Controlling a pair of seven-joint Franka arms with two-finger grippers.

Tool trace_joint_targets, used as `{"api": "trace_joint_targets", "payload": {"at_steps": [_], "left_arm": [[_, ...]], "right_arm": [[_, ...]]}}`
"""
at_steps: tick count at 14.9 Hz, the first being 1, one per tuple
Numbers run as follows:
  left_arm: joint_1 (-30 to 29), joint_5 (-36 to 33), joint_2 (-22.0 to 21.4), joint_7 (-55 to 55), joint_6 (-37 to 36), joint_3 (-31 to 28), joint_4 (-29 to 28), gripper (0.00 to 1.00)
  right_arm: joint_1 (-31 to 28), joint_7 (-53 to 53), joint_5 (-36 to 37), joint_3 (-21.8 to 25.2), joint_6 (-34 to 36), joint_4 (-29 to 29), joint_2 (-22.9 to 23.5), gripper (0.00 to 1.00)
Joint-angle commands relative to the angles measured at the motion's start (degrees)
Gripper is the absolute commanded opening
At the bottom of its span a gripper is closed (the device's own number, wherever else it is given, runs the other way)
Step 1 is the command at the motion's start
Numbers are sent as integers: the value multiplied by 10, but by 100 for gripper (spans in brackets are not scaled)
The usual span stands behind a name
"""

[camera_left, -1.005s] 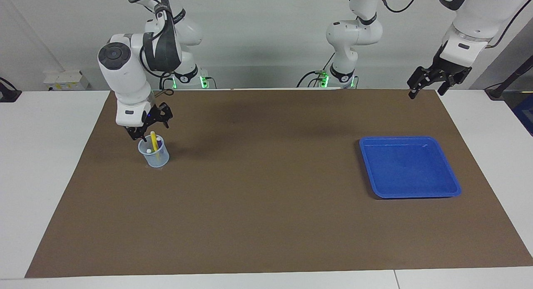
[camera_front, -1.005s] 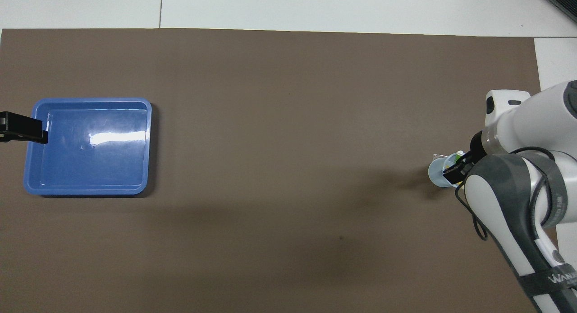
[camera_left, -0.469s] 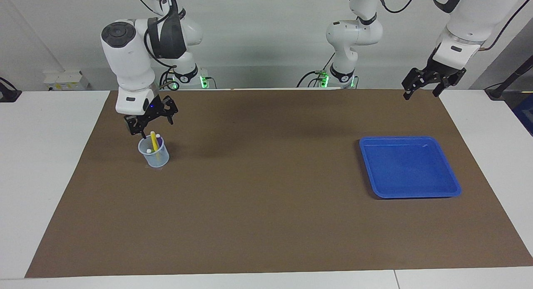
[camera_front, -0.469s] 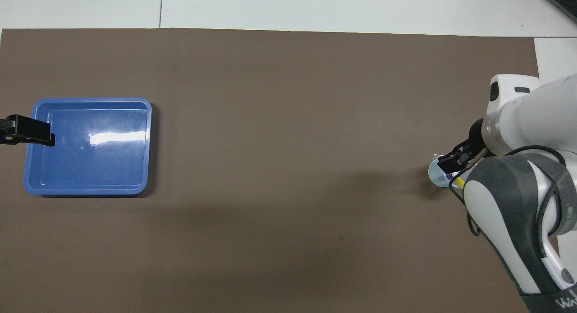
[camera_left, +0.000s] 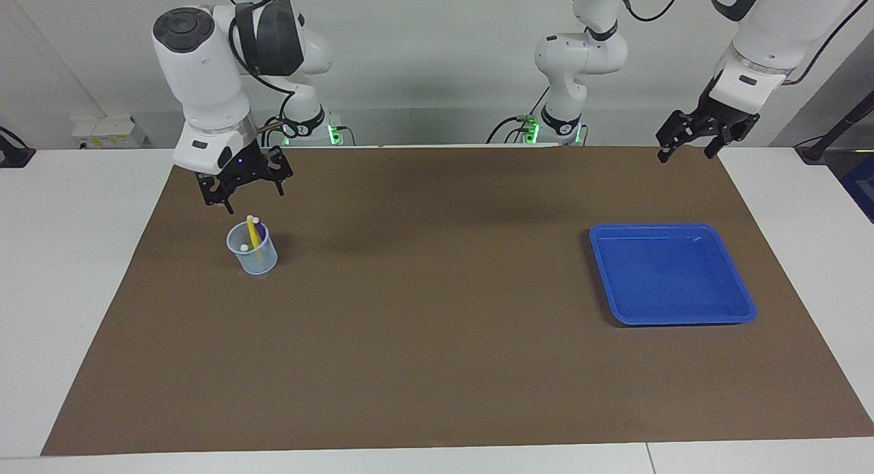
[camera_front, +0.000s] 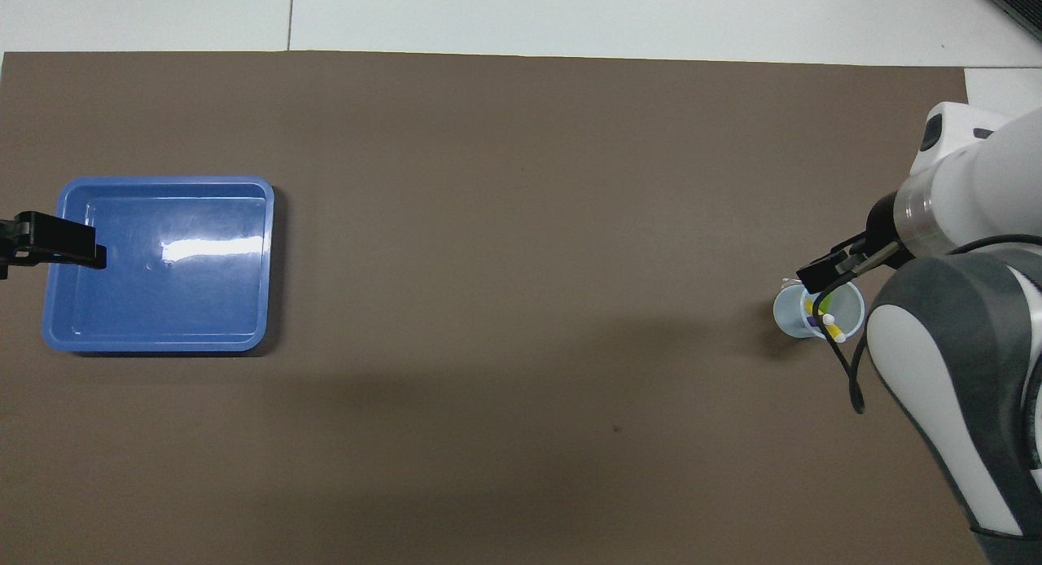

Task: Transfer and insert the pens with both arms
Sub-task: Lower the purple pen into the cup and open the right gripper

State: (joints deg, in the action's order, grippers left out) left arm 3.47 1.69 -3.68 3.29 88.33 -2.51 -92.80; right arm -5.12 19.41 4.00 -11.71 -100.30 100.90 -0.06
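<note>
A clear plastic cup point(camera_left: 252, 250) point(camera_front: 817, 313) stands on the brown mat toward the right arm's end of the table. The pens stand inside it: a yellow pen point(camera_left: 251, 231) point(camera_front: 827, 324), a purple pen point(camera_left: 260, 229) and a lime green pen point(camera_front: 820, 304), whose pale end pokes up at the rim. My right gripper point(camera_left: 246, 198) hangs open just above the cup and holds nothing. High up, my left gripper point(camera_left: 685, 153) is open and empty; in the overhead view it covers the blue tray's edge at the left arm's end.
The blue tray point(camera_left: 672, 227) point(camera_front: 163, 337) lies on the mat toward the left arm's end with nothing in it. The brown mat point(camera_left: 437, 337) covers most of the white table. Two small arm bases with green lights stand along the robots' edge.
My right gripper has risen off the cup, leaving the pens standing in it. The left gripper has drifted a little toward the table's middle.
</note>
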Motion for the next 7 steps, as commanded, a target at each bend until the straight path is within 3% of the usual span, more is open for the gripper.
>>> {"api": "trace_joint_targets", "payload": {"at_steps": [1,7], "left_arm": [[2,9,-16,-5,-2,-7,-15,100],[2,9,-16,-4,-5,-6,-16,100]], "right_arm": [[1,-31,-16,-1,24,-33,24,100],[78,-53,-16,69,30,-17,16,100]]}}
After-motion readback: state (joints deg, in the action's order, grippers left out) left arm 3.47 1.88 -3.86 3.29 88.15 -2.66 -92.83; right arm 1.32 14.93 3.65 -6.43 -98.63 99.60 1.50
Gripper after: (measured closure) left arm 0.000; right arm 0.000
